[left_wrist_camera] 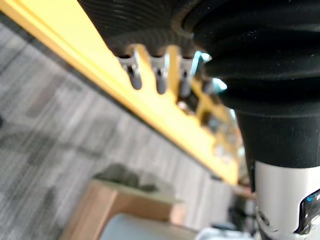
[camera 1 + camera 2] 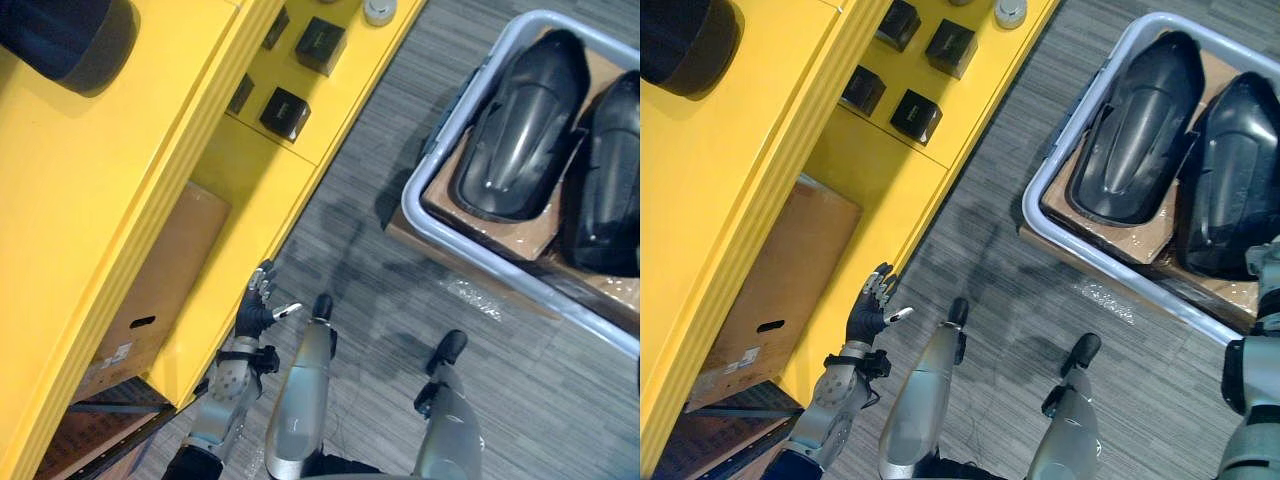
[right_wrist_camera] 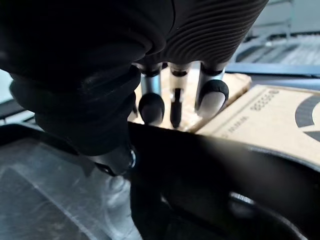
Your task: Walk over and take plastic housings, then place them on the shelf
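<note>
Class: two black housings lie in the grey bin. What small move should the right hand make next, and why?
Probably curl the right hand round the edge of the black housing: its fingers hang straight at that edge, gripping nothing, while the left hand hangs open by the yellow shelf.

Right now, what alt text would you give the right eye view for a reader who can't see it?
Two black plastic housings lie side by side in a grey tub, upper right. A yellow shelf holding small black boxes and a cardboard box lines the left, with the robot's open left hand beside it.
</note>
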